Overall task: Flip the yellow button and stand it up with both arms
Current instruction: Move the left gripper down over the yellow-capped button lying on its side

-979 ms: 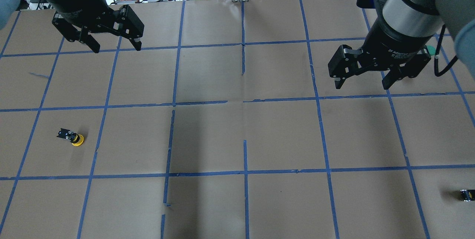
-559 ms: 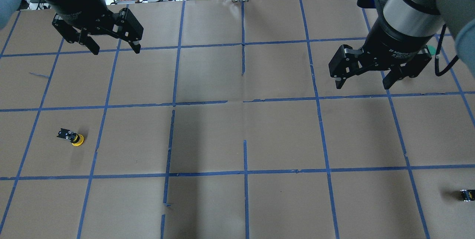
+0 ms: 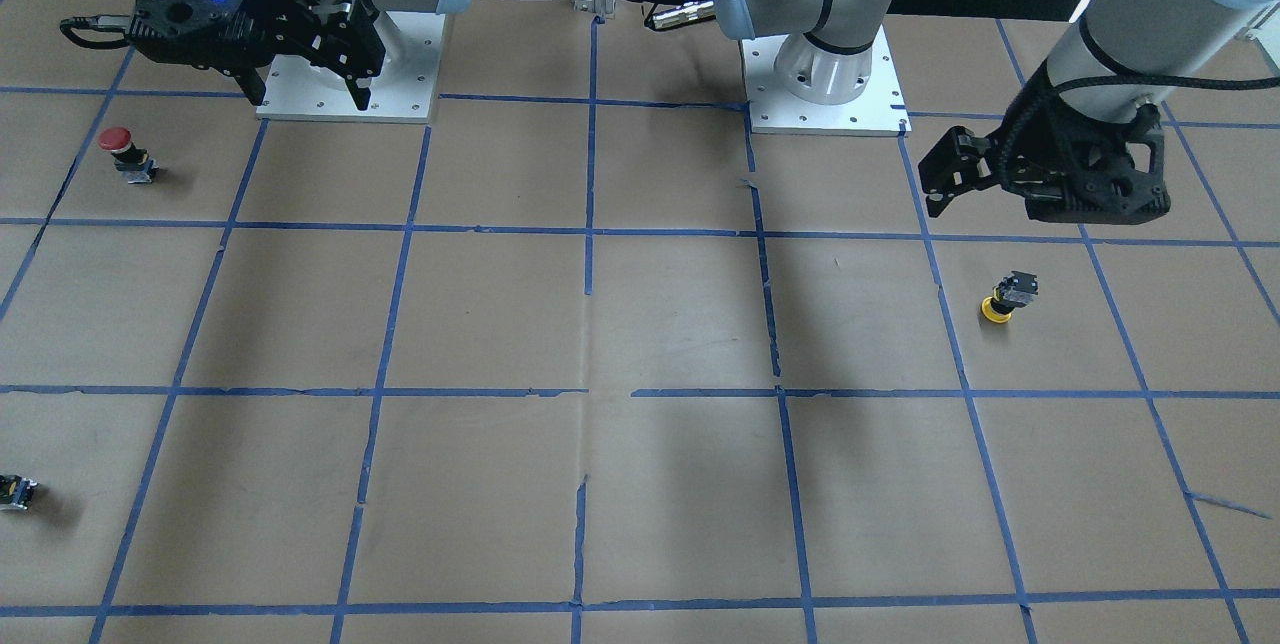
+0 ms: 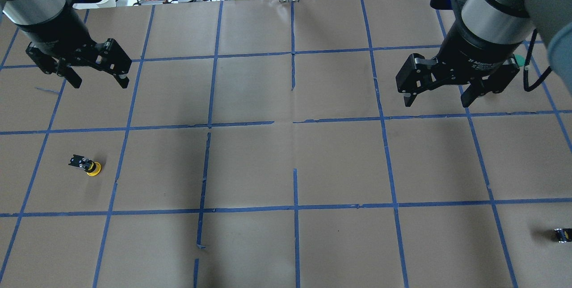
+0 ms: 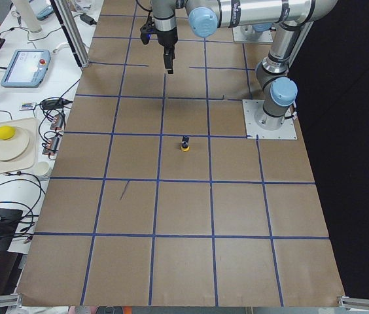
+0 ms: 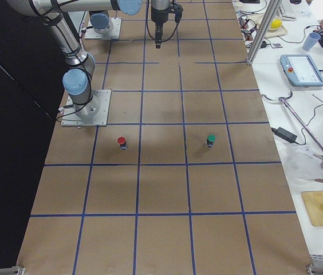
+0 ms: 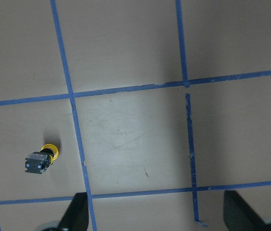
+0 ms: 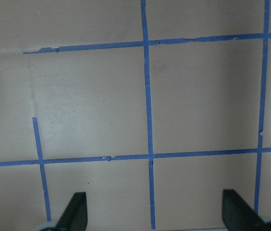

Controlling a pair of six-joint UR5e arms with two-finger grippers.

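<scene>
The yellow button [image 4: 87,165] stands upside down on its yellow cap, black body up, on the brown paper at the left of the overhead view. It also shows in the front view [image 3: 1005,299], the left side view [image 5: 184,143] and the left wrist view [image 7: 42,159]. My left gripper [image 4: 100,83] is open and empty, in the air beyond the button and apart from it; it shows in the front view [image 3: 1040,204] too. My right gripper [image 4: 437,100] is open and empty, far off over the right side of the table [image 3: 305,94].
A red-capped button [image 3: 120,149] stands near the right arm's base plate. A green-capped button [image 6: 211,139] stands farther out on the right side. The red-capped button's black body shows at the overhead view's right edge. Blue tape lines grid the paper.
My left gripper has moved left and down in the overhead view, nearer the yellow button, still open. The right gripper and the button have not moved.
</scene>
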